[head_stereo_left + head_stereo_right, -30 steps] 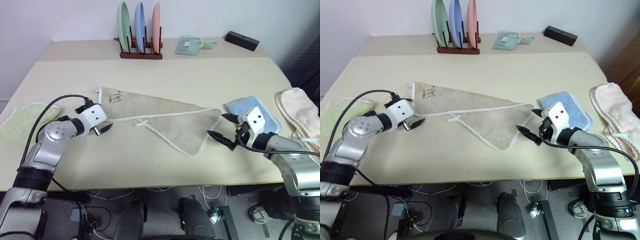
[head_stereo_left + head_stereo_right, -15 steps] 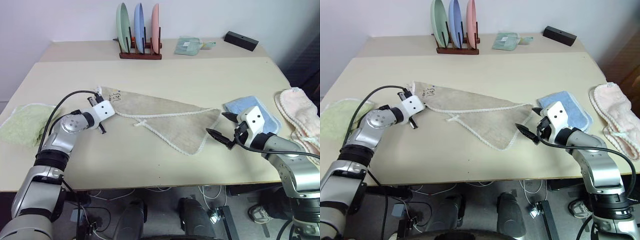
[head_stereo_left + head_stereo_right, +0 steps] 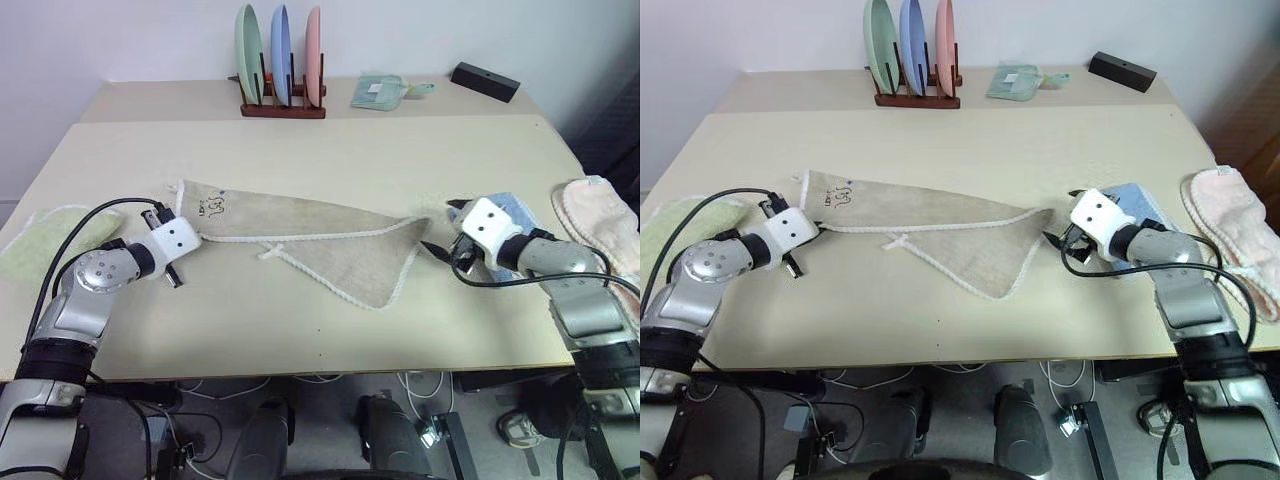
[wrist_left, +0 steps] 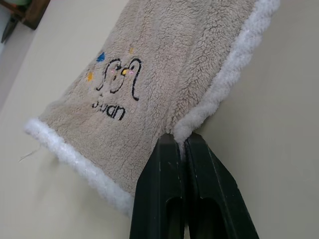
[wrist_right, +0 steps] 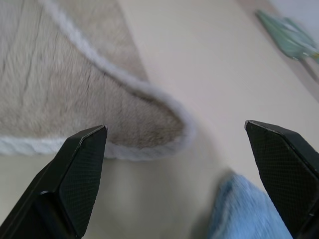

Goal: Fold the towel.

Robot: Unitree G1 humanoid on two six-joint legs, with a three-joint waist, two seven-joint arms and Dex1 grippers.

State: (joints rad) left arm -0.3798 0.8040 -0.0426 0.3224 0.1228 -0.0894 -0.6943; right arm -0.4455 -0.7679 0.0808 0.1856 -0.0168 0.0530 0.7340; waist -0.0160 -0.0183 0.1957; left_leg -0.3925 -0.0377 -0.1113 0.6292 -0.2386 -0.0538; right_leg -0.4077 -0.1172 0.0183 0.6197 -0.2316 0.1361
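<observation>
Left gripper (image 4: 180,144) pinches one towel (image 3: 310,235); right gripper (image 5: 182,149) open.

On my feed both arms are silver-grey metal with rounded joint housings and black bands, each ending in a white boxy wrist block ahead of the left gripper (image 3: 173,277) and right gripper (image 3: 441,232), whose black fingers (image 5: 75,174) are tapered and fine-textured, with black cables looping over each wrist.
</observation>
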